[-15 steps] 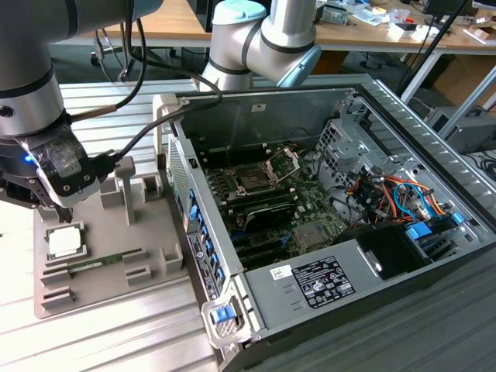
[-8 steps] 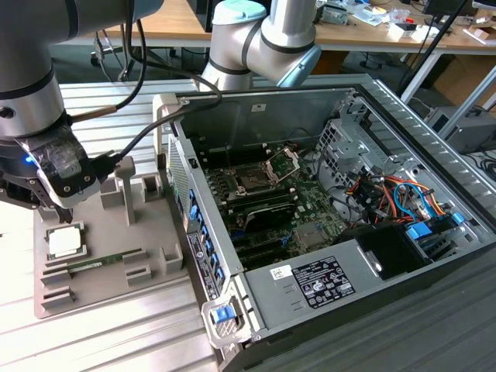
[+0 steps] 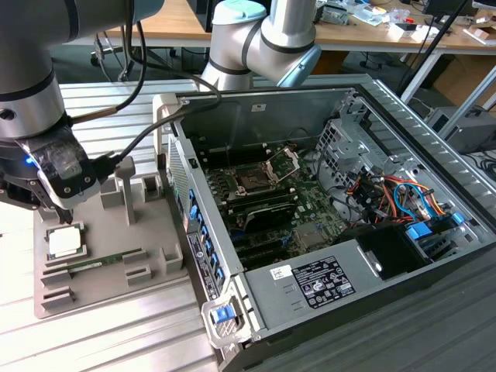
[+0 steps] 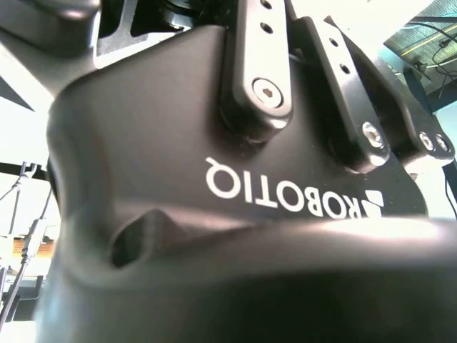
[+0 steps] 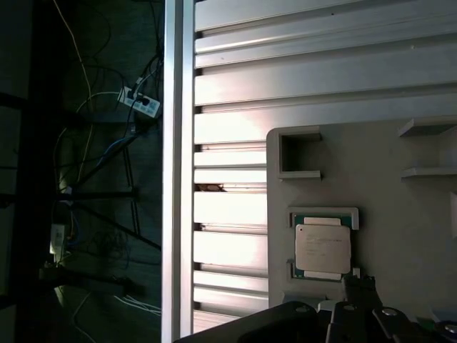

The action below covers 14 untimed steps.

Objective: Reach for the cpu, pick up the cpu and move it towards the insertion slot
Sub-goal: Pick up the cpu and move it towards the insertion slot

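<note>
Cpu (image 3: 65,242) untouched in gray holder (image 3: 159,232), exterior view's left; reach step; gripper (image 3: 63,213) close above, opening: can't tell.

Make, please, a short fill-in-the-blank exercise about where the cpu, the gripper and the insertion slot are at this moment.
1. The cpu lies on the grey holder plate, ____ the computer case.
2. The gripper hangs directly ____ the cpu.
3. The insertion slot sits on the ____ inside the case.
4. The memory stick beside the cpu is ____ in colour.

Missing words: outside; above; motherboard; green.
</note>
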Tool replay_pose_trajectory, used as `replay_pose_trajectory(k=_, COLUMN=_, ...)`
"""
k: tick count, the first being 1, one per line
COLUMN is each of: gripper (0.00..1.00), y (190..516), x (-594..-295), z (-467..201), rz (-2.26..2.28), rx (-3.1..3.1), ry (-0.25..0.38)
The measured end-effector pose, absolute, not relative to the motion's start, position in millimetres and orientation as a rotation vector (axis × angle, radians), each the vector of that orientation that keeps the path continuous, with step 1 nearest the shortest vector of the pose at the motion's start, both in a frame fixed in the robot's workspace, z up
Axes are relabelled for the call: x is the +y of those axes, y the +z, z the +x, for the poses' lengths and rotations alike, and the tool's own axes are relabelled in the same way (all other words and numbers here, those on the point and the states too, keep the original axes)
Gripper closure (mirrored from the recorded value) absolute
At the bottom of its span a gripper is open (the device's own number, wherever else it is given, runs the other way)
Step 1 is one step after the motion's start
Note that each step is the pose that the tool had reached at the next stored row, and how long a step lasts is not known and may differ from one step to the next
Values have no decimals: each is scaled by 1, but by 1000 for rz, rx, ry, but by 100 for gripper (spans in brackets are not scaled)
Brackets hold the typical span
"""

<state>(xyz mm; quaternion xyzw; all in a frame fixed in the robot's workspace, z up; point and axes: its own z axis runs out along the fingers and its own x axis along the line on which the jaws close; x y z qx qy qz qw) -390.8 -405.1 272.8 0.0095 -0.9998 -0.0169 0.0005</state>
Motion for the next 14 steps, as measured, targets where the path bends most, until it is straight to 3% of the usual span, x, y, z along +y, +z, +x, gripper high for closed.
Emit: replay_pose_trajectory(k=14, gripper=90, y=270, x=-405, z=-391, rz=30, rx=-3140, ry=-53)
